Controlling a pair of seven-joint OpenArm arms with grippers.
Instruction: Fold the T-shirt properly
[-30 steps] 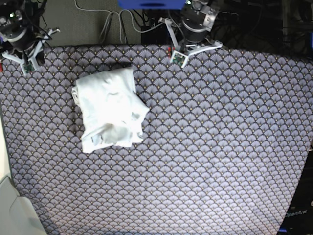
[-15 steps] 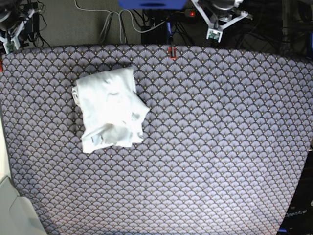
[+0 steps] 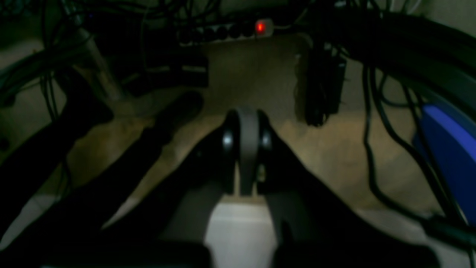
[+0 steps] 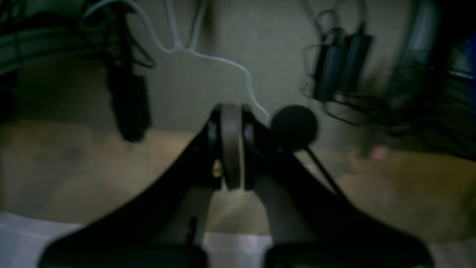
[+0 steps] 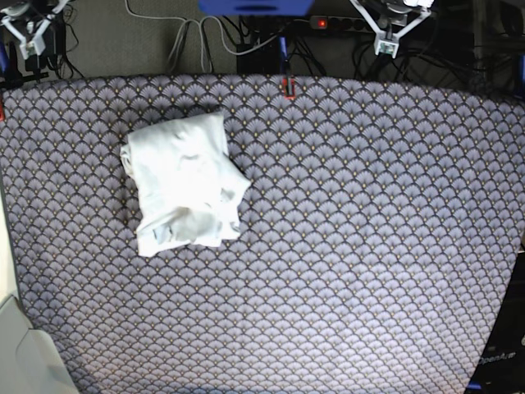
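A: We are noting the large plain white short-sleeved cotton T-shirt [image 5: 184, 184] lying as a compact, roughly rectangular bundle on the left half of the purple fan-patterned table cloth [image 5: 361, 246], nearer the far edge than the near one. Its near-left corner is looking loose and rumpled, with one flap curling up.

B: We are agreeing. Nothing is touching it. The left gripper [image 5: 392, 25] is in motion at the far right, beyond the cloth's far edge and well apart from the shirt. In its wrist view, the left gripper [image 3: 245, 149] is showing its jaws pressed together, holding nothing, over bare floor and a tangle of black cables [image 3: 390, 111].

A: The right gripper [image 5: 29, 25] is in motion at the far left corner, also off the cloth. From its own wrist camera, the right gripper [image 4: 230, 145] is likewise pinched closed on nothing, facing a white cable [image 4: 208, 56] and some dark plugs.

B: We are reading both arms as still moving, clear of the shirt, probably so the bundle is lying unobstructed in the overhead view. We are judging the folding as essentially done.

A: We are flagging one doubt: that untidy near edge may be falling short of "properly". Soft cotton is tending to spring open where it is not pressed flat.
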